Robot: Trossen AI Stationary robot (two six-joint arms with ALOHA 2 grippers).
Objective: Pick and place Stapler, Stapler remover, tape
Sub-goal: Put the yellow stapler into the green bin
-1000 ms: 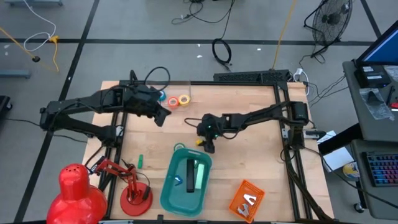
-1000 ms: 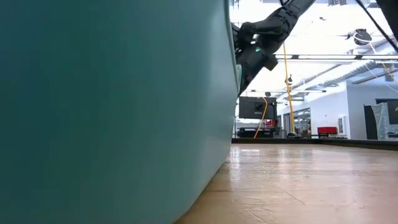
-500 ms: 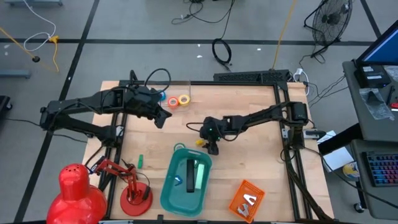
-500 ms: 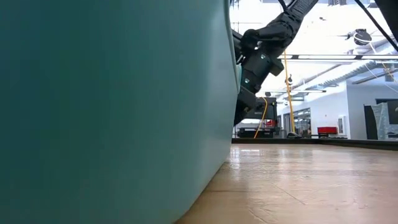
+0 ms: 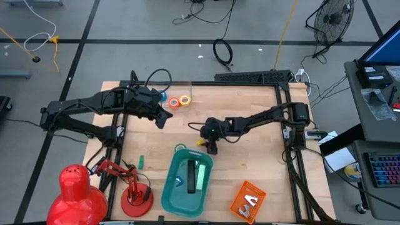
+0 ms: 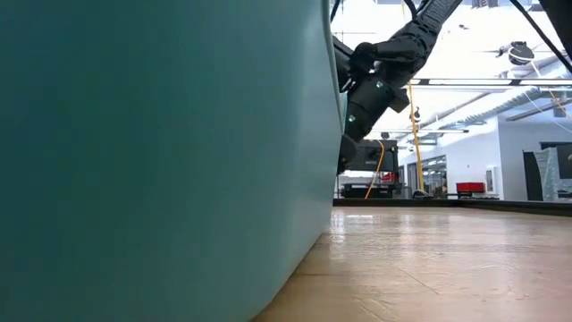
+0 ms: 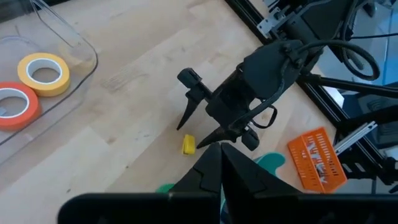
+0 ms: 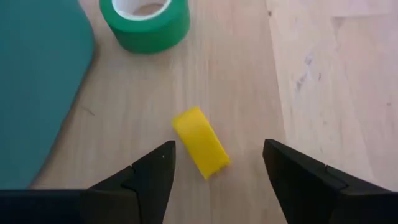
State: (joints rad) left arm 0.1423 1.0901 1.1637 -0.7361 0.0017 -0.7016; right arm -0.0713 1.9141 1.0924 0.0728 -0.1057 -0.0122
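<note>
Left gripper point(image 5: 164, 119) hangs above the left rear of the table point(image 5: 250, 162), fingers pressed together, holding nothing. Just behind it, the orange tape point(image 7: 13, 104) and yellow tape point(image 7: 43, 73) lie side by side in a clear tray point(image 7: 84, 53).

Right gripper point(image 8: 217, 163) is low over the table's middle, jaws spread wide and empty. A small yellow block point(image 8: 199, 150) lies on the wood between its fingertips, touching neither. The green tape point(image 8: 145, 22) lies flat just ahead of the fingers, beside the rim of the teal bin point(image 5: 170, 194).

Orange basket lies well apart from the right gripper, near the table's front edge.
</note>
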